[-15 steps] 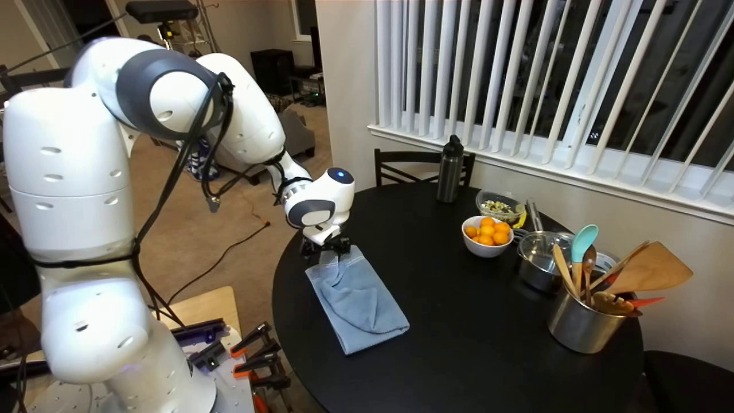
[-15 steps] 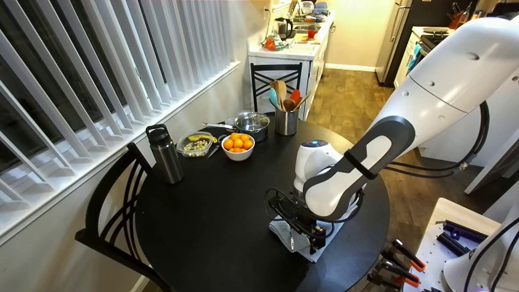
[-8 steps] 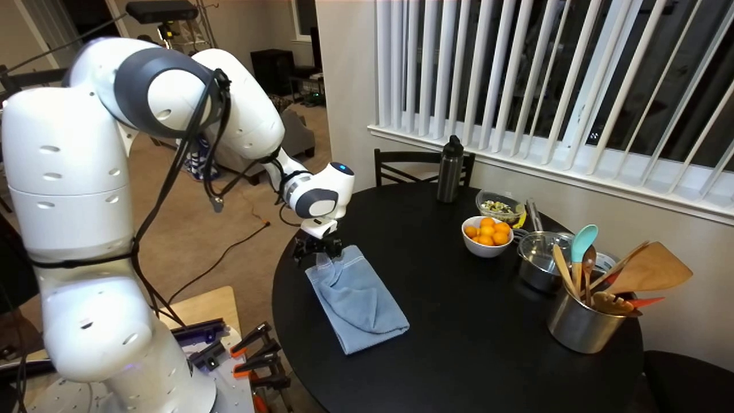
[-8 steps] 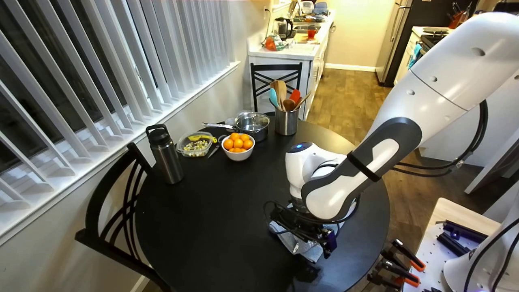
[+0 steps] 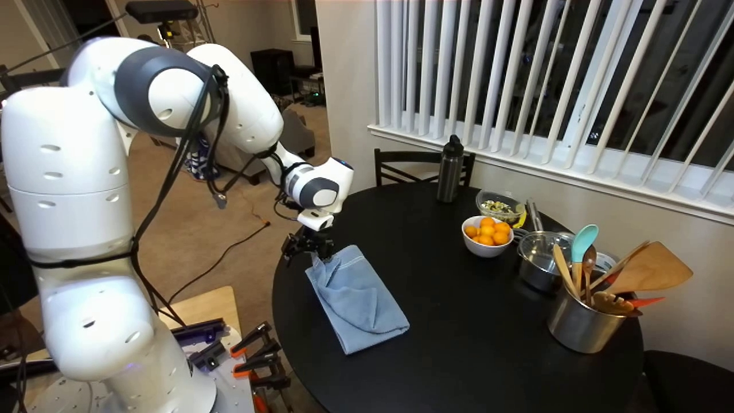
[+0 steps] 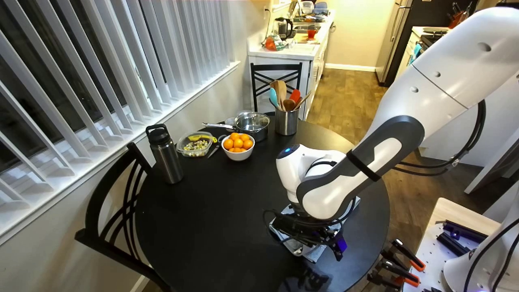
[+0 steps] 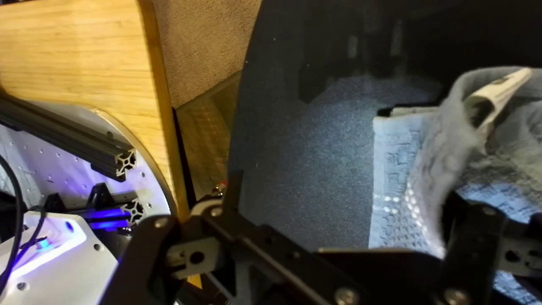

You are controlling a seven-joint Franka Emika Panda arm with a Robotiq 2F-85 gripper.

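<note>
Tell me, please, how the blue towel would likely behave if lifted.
The towel would probably sag, since its fabric shows soft creases. Its folded layers may separate if only one is pinched. Its textured weave probably isn't slippery.

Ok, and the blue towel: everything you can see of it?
The blue towel is textured fabric, folded into a rough rectangle on the black table, near its edge, with a rumpled upper layer. The wrist view shows a pale dotted band and a curled-up part with a whitish tag. That part rises close beside the tool, whose jaws stand open; whether they touch isn't clear.
</note>
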